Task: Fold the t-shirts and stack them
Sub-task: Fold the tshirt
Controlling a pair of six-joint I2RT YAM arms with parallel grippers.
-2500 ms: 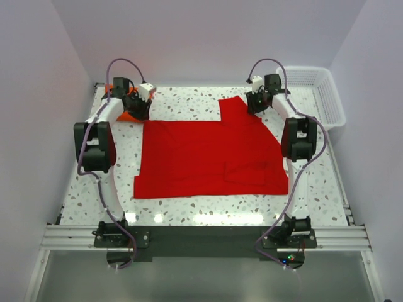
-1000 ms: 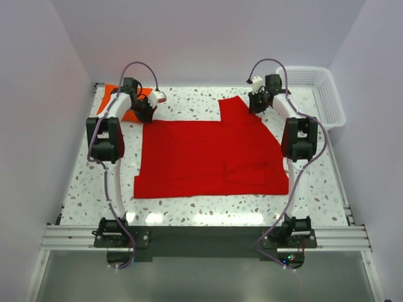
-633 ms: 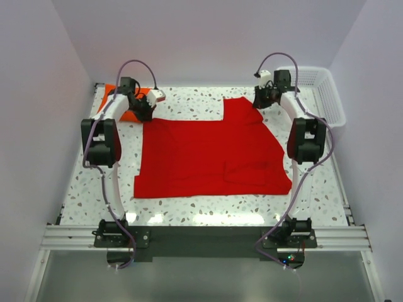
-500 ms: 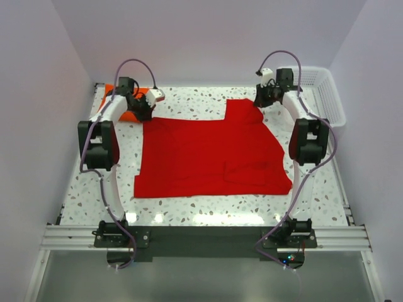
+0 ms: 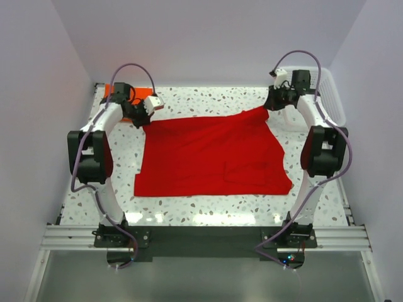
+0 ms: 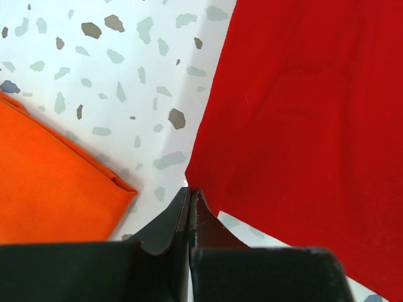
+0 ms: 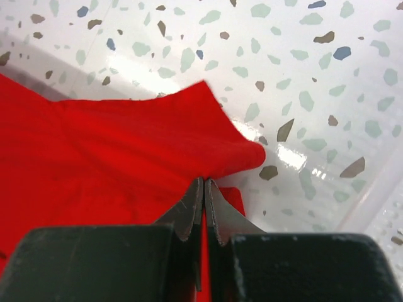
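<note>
A red t-shirt (image 5: 211, 154) lies spread on the speckled table. Its far edge is pulled up and stretched between my two grippers. My left gripper (image 5: 144, 118) is shut on the shirt's far left corner; the left wrist view shows the closed tips (image 6: 190, 192) pinching the red cloth (image 6: 296, 126). My right gripper (image 5: 271, 104) is shut on the far right corner; the right wrist view shows its closed tips (image 7: 204, 182) biting a fold of the red cloth (image 7: 113, 151). A folded orange t-shirt (image 5: 111, 90) lies at the far left corner, mostly behind my left arm, and shows in the left wrist view (image 6: 50, 182).
A white plastic basket (image 5: 330, 100) stands at the far right, just beyond my right gripper. White walls close in the table on three sides. Bare speckled tabletop (image 5: 208, 97) lies behind the red shirt.
My right gripper has moved right and back, dragging the shirt's raised far-right flap out toward the basket. My left gripper has shifted onto the far left corner. The far edge is now stretched.
</note>
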